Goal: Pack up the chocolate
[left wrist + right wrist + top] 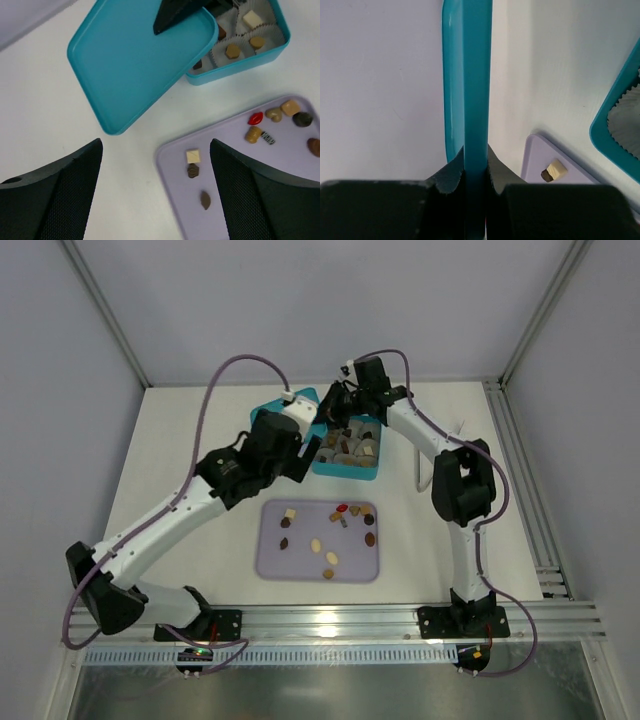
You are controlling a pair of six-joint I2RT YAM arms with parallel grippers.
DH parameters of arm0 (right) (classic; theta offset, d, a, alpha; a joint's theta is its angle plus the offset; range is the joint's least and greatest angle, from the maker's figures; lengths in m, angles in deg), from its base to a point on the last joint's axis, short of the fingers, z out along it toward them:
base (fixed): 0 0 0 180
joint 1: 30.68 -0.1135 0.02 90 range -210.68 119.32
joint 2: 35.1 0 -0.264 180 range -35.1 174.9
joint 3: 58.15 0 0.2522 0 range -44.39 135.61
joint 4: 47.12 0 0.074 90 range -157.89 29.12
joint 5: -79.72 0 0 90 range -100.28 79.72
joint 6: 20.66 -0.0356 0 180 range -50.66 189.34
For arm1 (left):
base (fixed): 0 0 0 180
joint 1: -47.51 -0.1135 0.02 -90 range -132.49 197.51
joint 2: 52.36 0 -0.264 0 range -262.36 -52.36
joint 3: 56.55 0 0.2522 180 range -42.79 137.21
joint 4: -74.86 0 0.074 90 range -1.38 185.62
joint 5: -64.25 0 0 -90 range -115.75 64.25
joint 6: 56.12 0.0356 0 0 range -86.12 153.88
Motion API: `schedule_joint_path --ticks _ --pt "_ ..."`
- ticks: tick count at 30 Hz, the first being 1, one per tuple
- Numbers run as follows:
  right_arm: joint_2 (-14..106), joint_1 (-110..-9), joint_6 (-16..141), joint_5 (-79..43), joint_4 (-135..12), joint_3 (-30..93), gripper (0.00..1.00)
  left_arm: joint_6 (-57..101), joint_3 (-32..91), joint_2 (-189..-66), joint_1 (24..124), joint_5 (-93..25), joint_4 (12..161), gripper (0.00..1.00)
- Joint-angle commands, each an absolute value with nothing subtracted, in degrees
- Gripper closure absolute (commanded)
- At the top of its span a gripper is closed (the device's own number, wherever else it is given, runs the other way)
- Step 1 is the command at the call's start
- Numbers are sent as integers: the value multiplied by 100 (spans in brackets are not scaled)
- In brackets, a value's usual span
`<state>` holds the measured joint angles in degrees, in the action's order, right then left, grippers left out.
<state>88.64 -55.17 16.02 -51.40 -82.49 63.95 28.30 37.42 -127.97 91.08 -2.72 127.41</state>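
Several pieces of chocolate [316, 545] lie loose on the lilac tray [300, 565], among them a cream square [193, 156] and a red one [255, 118]. More chocolate [233, 51] sits in the paper cups of the teal box [240, 70]. My right gripper [476, 165] is shut on the edge of the teal lid [135, 60], which it holds tilted in the air to the box's left. My left gripper [156, 200] hangs open and empty over the table at the tray's left edge, just in front of the lid.
The teal box [345, 474] stands behind the tray, with the lid [305, 400] to its left. Both arms crowd the space over the box and lid. A metal rail [540, 500] runs along the table's right side.
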Motion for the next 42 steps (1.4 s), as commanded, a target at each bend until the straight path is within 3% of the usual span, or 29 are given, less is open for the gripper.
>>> schedule_joint_path --ticks 1,12,21,30,34,37,39,40,42 --pt "8267 -5556 1652 -5299 -8435 6548 96 3739 3561 -13320 9671 1362 12475 14" --pt "8030 -5512 1704 -5440 -8690 6355 96 5328 3509 -14306 10103 2426 11420 18" --pt "7819 -5485 1748 -5554 -8681 6091 96 6402 3262 -14877 10103 2883 10252 31" --pt "7678 -5450 1871 -5589 -8734 5915 96 6947 3201 -15168 9998 3226 9461 57" --pt "7626 -5424 1898 -5598 -8699 5810 96 7150 3166 -15212 9963 3287 9145 88" --pt "7564 -5397 1889 -5598 -8620 5687 95 7282 3183 -15247 9954 3288 9056 100" --pt "7538 -5380 1915 -5615 -8585 5651 82 7370 3183 -15256 9954 3270 9029 100" --pt "7485 -5362 1915 -5615 -8524 5643 60 7370 3183 -15247 9954 3261 9021 100" --pt "7415 -5266 1898 -5607 -8410 5564 42 7326 3227 -15194 9963 3217 9029 100"
